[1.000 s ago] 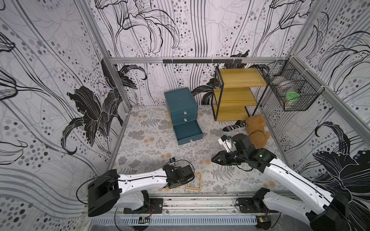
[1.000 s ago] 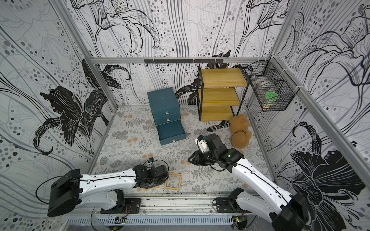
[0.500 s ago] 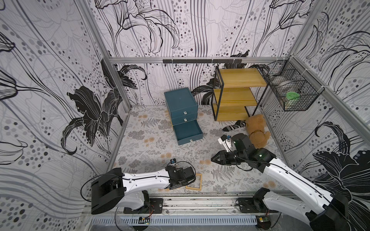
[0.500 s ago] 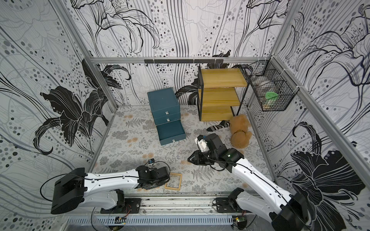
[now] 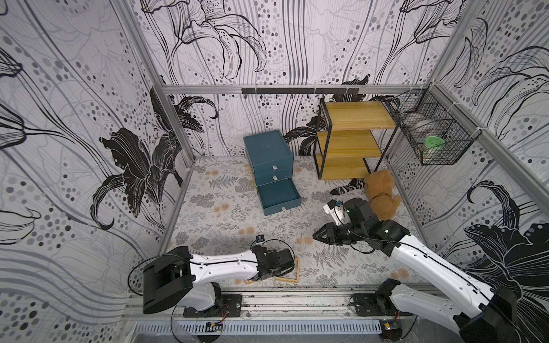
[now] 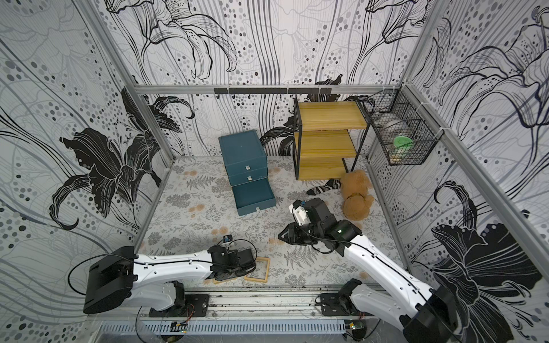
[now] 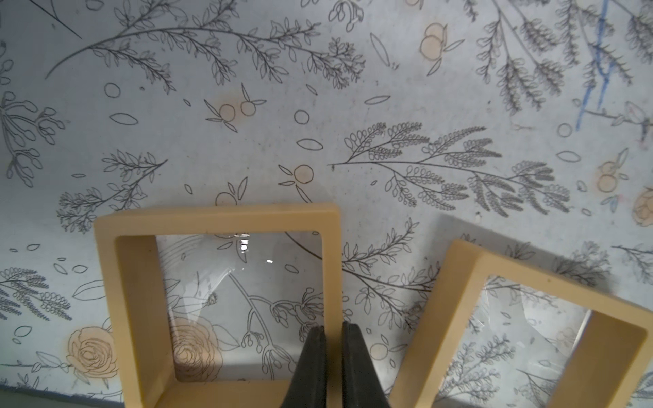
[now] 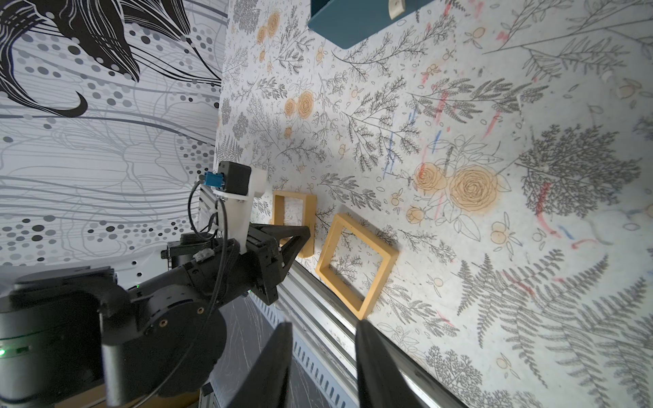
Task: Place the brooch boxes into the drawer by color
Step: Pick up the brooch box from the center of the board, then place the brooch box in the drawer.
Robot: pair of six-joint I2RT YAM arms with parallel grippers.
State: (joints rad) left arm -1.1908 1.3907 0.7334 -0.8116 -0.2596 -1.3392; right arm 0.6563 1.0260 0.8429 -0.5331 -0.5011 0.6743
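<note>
Two yellow-tan brooch boxes lie at the table's front edge. My left gripper (image 7: 333, 330) is shut on one side rail of the nearer box (image 7: 219, 219), one finger inside the frame and one outside. In both top views that box (image 5: 249, 281) (image 6: 221, 280) is mostly hidden under the left gripper (image 5: 267, 271). The other box (image 5: 288, 270) (image 6: 259, 268) (image 7: 459, 300) lies free beside it. The right wrist view shows both, the held one (image 8: 311, 215) and the free one (image 8: 357, 261). My right gripper (image 5: 316, 236) (image 8: 325, 325) hangs open and empty above the mat. The bottom drawer (image 5: 279, 196) (image 6: 252, 196) of the teal chest stands pulled out.
A yellow shelf rack (image 5: 350, 139) stands at the back right. A teddy bear (image 5: 381, 193) and a striped sock (image 5: 347, 187) lie in front of it. A wire basket (image 5: 436, 139) hangs on the right wall. The metal rail (image 5: 297, 292) runs along the table's front edge.
My left gripper has shifted slightly right over the box and its jaws have shut on the rail. The right arm has not moved.
</note>
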